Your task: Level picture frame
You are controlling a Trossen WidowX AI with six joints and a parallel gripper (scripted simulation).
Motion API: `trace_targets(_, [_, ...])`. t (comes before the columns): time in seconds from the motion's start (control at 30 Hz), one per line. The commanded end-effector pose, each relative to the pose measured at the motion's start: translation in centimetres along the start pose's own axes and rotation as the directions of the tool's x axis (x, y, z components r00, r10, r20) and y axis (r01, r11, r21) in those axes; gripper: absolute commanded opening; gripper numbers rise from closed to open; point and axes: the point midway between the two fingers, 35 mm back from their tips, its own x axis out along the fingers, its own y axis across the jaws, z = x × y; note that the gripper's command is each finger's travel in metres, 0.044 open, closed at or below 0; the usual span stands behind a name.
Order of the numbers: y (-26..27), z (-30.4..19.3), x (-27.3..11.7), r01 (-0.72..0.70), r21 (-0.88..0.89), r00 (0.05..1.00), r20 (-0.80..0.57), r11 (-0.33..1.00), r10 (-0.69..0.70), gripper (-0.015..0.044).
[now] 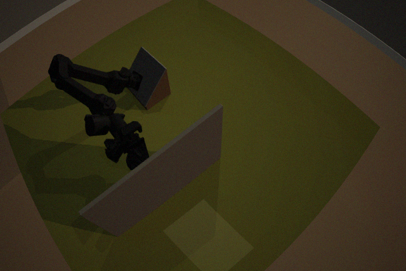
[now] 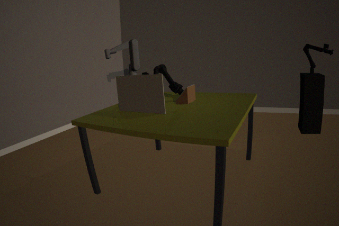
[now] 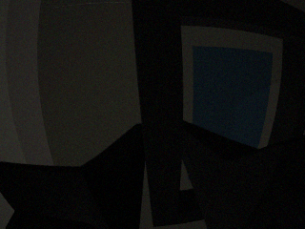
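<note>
Wrist view, left: pale wall panel [image 1: 173,169] [image 2: 141,93] [image 3: 86,86]. Centre: gripper [image 1: 137,156] [image 3: 159,129] closed partway, pinching the side bar of the black picture frame [image 3: 162,72], which is in front of the panel. Right: blue picture [image 3: 231,93]. High side unclear. Advice: lift barely clear, keep the frame flat, shift one notch, lower gently before releasing.

- We see a grey robot arm [image 2: 134,55] beyond the counter [image 1: 278,104] [image 2: 202,116].
- We spot a small black robot arm [image 2: 310,56] on a tall black pedestal [image 2: 311,103], well apart from the counter.
- We notice a pale four-sided patch [image 1: 226,237] on the counter.
</note>
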Motion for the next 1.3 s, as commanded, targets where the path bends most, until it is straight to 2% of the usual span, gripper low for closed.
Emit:
trace_targets(0.0, [0.16,-0.1,-0.01,-0.015,0.003,1.0,-0.005,1.0,0.015,0.0])
trace_targets(0.63, [-0.11,-0.05,0.0,0.0,0.005,1.0,-0.002,1.0,0.0,0.0])
trace_targets(0.77, [-0.12,-0.04,0.0,0.0,0.069,1.0,-0.003,0.998,0.0,0.0])
trace_targets(1.27, [-0.15,-0.02,0.0,0.001,0.136,1.0,-0.004,0.991,0.0,0.0])
